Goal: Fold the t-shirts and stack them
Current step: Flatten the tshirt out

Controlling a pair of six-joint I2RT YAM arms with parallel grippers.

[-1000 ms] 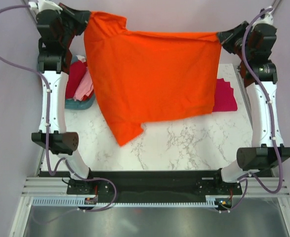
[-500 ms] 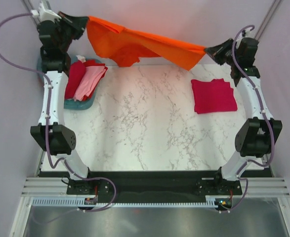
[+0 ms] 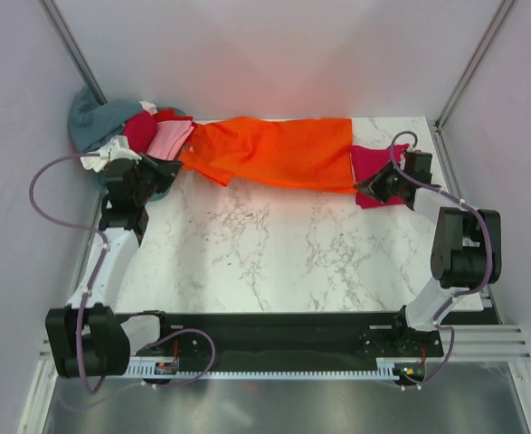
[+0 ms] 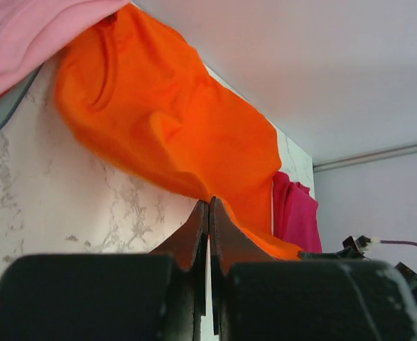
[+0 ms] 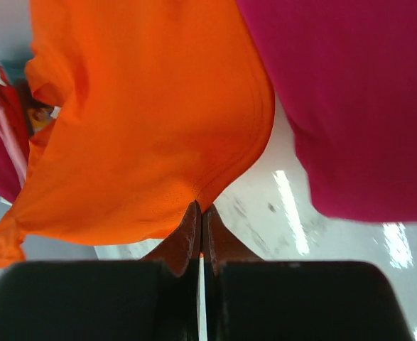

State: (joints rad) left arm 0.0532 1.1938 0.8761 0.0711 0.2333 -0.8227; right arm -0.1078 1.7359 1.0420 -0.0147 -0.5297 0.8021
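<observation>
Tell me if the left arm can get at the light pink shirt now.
Likely not yet: the left gripper is close beside the light pink shirt, but shut on the orange shirt.

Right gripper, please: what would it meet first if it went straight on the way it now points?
The orange t-shirt: the right gripper is shut on its hem, so that cloth lies directly ahead. The crimson-pink t-shirt apparently sits off to the side.
</observation>
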